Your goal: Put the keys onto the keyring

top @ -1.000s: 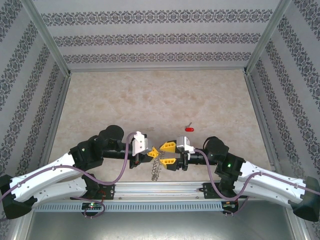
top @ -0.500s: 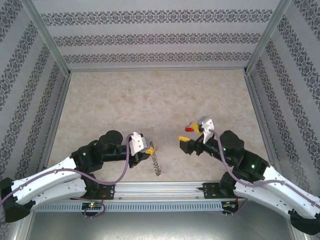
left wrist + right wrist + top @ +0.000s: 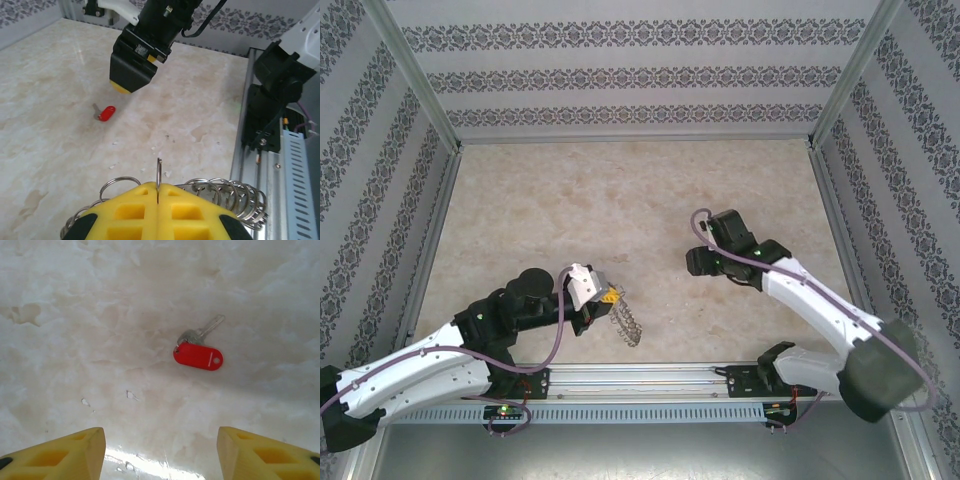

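Keyring (image 3: 628,326) hangs from the left gripper (image 3: 604,297), whose yellow fingers (image 3: 125,215) are clenched flat against each other on one thin ring wire. In the left wrist view that wire stands upright out of the seam between the pads. The other silvery loops fan out just beyond the fingertips on both sides, most of them to the right. From above, the keyring trails away from the gripper's tip as a short grey chain over the marble table (image 3: 620,200). Whether its far end rests on the surface I cannot tell.

The key (image 3: 198,355) lies flat on the table ahead of the right gripper (image 3: 160,440), apart from both of its fingers. It sits beyond the gap between them, nearer the right one. Its red head is closer to the gripper, and its silver blade points away and to the right. That gripper is released, its two yellow fingers standing wide apart with nothing between them. Seen from the left gripper, the key is well ahead and to the left, with the right gripper poised just above it, not touching.
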{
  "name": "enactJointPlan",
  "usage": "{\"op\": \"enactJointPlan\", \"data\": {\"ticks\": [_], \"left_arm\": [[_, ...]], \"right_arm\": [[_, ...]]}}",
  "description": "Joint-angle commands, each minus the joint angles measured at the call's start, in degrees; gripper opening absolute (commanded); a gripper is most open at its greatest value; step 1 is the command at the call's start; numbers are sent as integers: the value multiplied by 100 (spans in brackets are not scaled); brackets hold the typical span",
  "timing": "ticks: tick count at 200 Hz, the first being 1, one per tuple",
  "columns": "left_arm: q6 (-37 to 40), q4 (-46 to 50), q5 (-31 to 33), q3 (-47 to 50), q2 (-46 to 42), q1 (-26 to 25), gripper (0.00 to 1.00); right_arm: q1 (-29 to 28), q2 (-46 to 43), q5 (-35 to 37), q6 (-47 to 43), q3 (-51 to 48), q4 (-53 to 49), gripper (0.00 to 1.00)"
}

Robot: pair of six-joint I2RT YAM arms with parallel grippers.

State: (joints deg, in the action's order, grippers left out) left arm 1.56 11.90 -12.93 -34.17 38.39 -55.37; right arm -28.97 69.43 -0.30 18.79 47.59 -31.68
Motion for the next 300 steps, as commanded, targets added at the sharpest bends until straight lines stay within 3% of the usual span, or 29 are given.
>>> {"op": "enactJointPlan", "data": {"ticks": [1, 95, 300], "left_arm": [[-153, -369, 209, 102, -75, 62, 0], [-156, -646, 149, 283, -306, 62, 0], [-112, -709, 89, 330, -340, 62, 0]], "right_arm": [[41, 544, -29, -193, 386, 52, 59], [38, 2544, 338, -490, 1394, -90, 43], [-109, 3234, 657, -385, 1591, 22, 29]]}}
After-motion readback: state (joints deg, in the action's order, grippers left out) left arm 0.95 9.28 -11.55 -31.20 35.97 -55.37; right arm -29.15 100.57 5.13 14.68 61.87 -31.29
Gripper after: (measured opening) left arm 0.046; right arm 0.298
